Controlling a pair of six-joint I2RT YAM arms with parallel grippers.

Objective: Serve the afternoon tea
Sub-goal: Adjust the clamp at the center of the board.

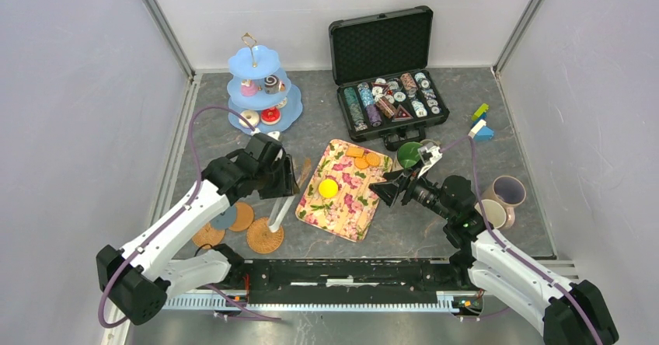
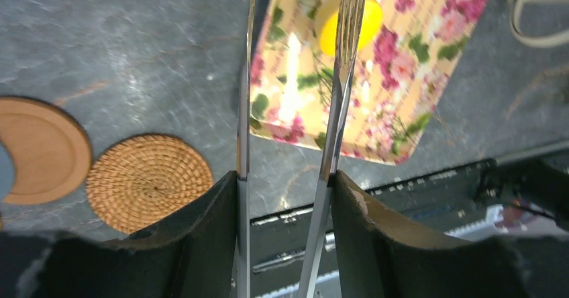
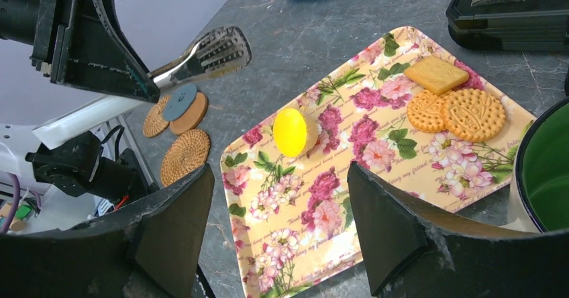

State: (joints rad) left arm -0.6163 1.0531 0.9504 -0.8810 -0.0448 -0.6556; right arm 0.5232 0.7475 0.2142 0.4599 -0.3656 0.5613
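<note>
My left gripper [image 2: 287, 177] is shut on a pair of metal tongs [image 2: 339, 76], one finger pressing on each arm. The tong tips [image 3: 215, 51] hover just left of the floral tray [image 1: 346, 205], in line with a small yellow cake [image 3: 292, 131] lying on it. Three orange-yellow biscuits [image 3: 473, 113] lie at the tray's far end. My right gripper [image 3: 278, 177] is open and empty, over the tray's right side. A green-lined mug [image 1: 409, 155] stands just beyond it.
A blue tiered stand [image 1: 260, 88] with donuts and cakes is at the back left. An open black case [image 1: 388, 88] of poker chips stands at the back. Coasters [image 1: 264, 236] lie left of the tray. A lilac mug [image 1: 509, 189] and building blocks [image 1: 482, 123] are at right.
</note>
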